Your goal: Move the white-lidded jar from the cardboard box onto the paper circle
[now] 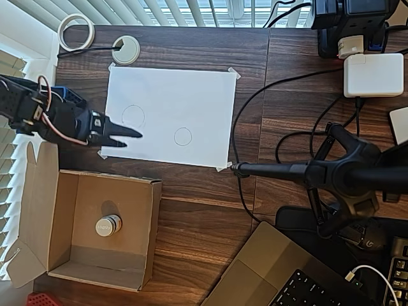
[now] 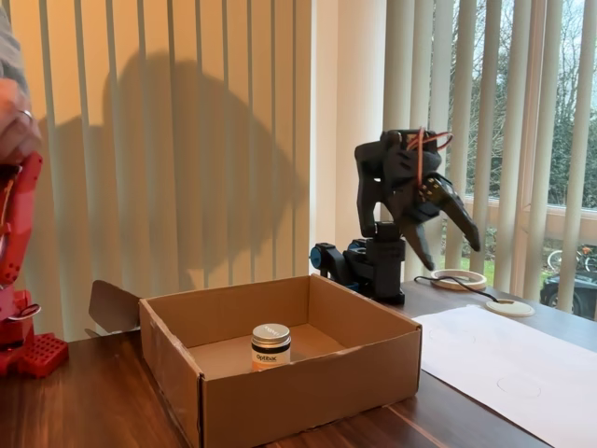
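White-lidded jar [image 1: 108, 225] upright on floor of cardboard box [image 1: 70, 245], near centre, clear of all walls; label facing camera in fixed view [image 2: 270, 346]. Box flaps open, one long flap spread off left side in overhead view. Above box in that view, white sheet [image 1: 191, 95] taped to desk, paper circle [image 1: 183, 136] toward right half, larger drawn circle [image 1: 133, 115] further left. Gripper [image 1: 124, 137] empty, fingers parted, raised well above desk beyond box, tips over sheet's near-left corner.
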{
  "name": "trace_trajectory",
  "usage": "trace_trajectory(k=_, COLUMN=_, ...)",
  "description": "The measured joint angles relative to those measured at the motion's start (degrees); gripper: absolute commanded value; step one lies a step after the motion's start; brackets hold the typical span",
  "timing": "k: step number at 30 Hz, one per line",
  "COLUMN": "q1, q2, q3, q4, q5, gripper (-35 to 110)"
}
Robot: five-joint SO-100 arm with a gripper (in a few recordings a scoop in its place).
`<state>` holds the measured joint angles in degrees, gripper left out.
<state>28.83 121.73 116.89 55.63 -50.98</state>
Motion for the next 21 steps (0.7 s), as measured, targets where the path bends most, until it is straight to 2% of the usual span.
trace_trajectory(k=5, q1=12.22, q2=-7.91, q3=-7.38, q4=-5.89, q5=-14.59, gripper=39)
trace_trajectory(k=13, q1=28.92, q2=-23.38, q3=-12.74, q4=-21.71, q5=-37.62, gripper=43)
trace_trajectory(k=17, q1=33.57, q2=-32.87, q3=-17.49, q4=-25.49, q5=-45.70, gripper=45)
trace_trajectory(k=21, q1=33.40, q2=-41.92, q3=-23.29, q4=-26.37, q5=-49.04, gripper=47)
